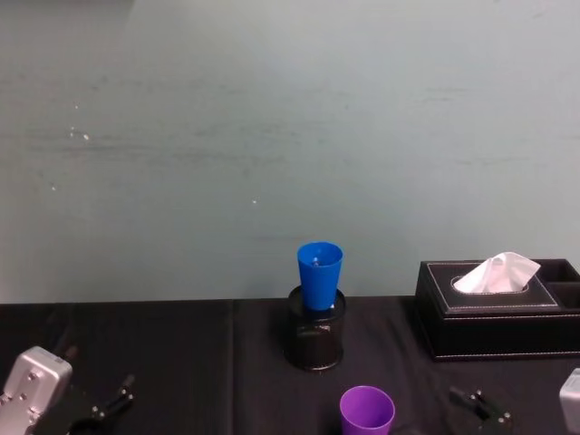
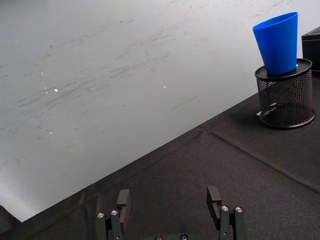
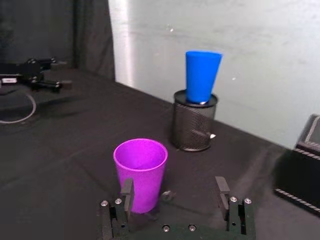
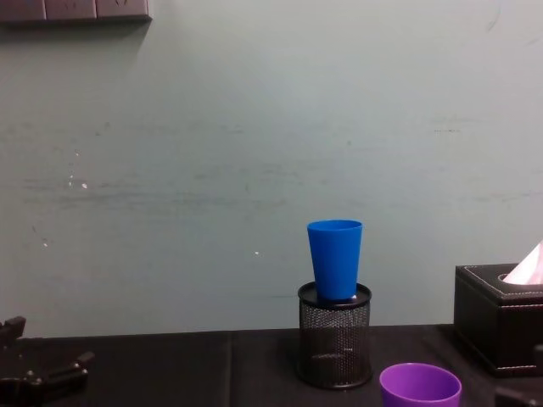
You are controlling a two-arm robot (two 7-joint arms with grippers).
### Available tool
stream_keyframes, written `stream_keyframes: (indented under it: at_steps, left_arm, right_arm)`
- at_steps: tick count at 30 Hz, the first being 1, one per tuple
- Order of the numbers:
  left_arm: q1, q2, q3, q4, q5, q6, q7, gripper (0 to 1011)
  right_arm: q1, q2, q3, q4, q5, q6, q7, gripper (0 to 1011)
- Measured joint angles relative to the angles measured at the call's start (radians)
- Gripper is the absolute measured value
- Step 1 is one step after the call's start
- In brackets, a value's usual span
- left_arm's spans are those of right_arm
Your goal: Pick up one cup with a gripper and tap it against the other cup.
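The purple cup [image 1: 367, 410] stands upright and open-mouthed on the black cloth at the front centre, also in the chest view [image 4: 420, 386]. In the right wrist view it [image 3: 141, 172] sits just ahead of my right gripper [image 3: 174, 192], in line with one finger, not between the two. That gripper is open and shows to the cup's right in the head view [image 1: 480, 406]. The blue cup [image 1: 319, 272] rests upright on the flat top of a black wire-mesh pen holder [image 1: 315, 337] behind the purple one. My left gripper [image 2: 168, 200] stands open and empty at the front left [image 1: 113, 399].
A black tissue box [image 1: 497, 308] with a white tissue sticking out stands at the right, beside the pen holder [image 4: 334, 339]. A pale wall closes the table's far edge. Bare black cloth [image 2: 190, 170] stretches between the left gripper and the holder.
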Motion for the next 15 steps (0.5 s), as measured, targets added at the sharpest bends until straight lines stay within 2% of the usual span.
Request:
stream_keyframes:
  at_steps: [6,15]
  left_arm:
    - [0.000,0.000,0.000,0.000,0.000,0.000,0.000,1000]
    - [0.000,0.000,0.000,0.000,0.000,0.000,0.000,1000]
  right_arm:
    - [0.024,-0.023,-0.013,0.038,-0.005,0.029,0.039,1010]
    - [0.069,-0.061,-0.031,0.098,-0.029,0.039,0.094,1010]
